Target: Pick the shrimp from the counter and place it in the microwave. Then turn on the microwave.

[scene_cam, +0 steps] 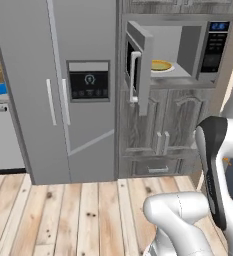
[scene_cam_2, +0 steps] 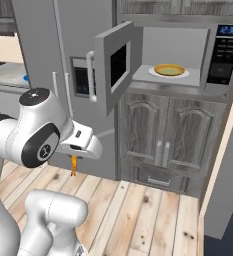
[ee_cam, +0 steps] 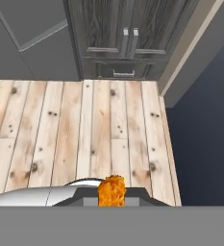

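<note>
Shrimp clamped between closed gripper fingers, hanging below hand, above wooden floor, well short of microwave. Arm folded low, hand pointing downward in front of fridge. Microwave door swung open; yellow plate rests on cavity floor. Lower cabinet doors shut.
</note>
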